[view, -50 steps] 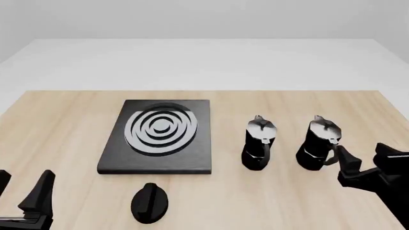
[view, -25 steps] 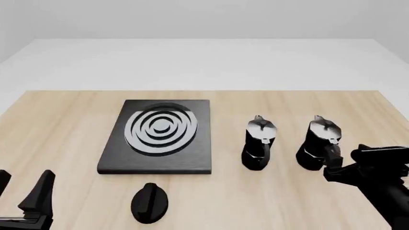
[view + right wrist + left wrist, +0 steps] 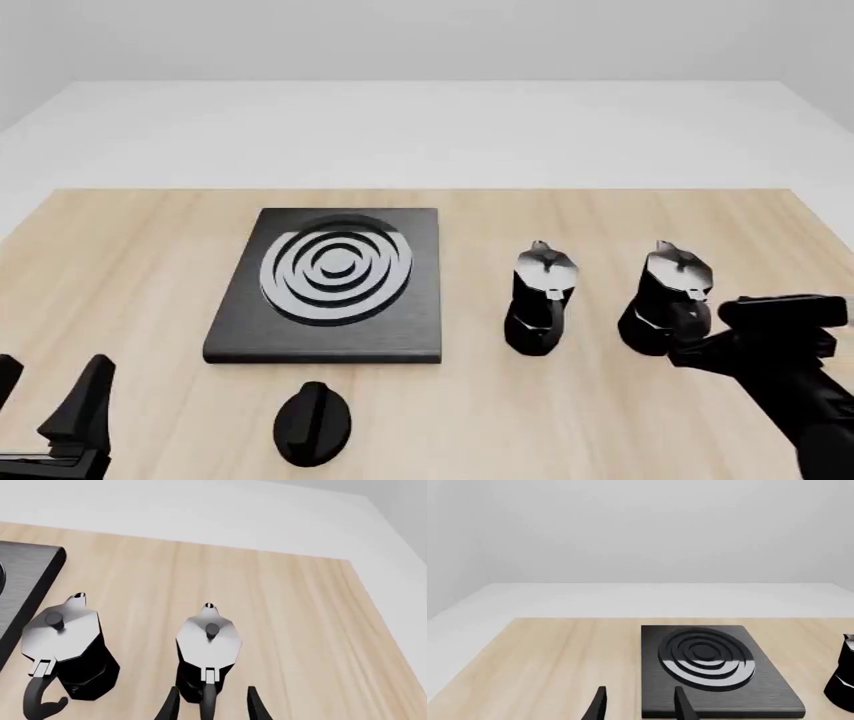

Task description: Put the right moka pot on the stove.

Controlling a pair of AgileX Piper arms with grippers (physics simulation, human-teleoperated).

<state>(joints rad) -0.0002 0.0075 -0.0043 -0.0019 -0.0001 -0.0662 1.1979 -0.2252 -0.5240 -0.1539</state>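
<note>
The right moka pot (image 3: 663, 290) stands upright on the table, black with a silver lid, to the right of its twin (image 3: 541, 298). The stove (image 3: 334, 288), a black slab with silver rings, lies to the left of both pots. My right gripper (image 3: 707, 322) is open at the right pot's near side. In the right wrist view the pot (image 3: 208, 642) has its loop handle (image 3: 207, 700) between my two fingertips (image 3: 171, 706), untouched. My left gripper (image 3: 51, 405) is open and empty at the near left; the left wrist view shows the stove (image 3: 714, 667) ahead of it.
The twin pot (image 3: 63, 645) stands close to the left of the right pot, between it and the stove. A small black round knob (image 3: 314, 422) lies in front of the stove. The table's right edge (image 3: 821, 225) is near the right pot.
My right gripper has moved left and forward up to the right pot's handle, and its wrist has turned. The pots, the stove and the left arm have not moved.
</note>
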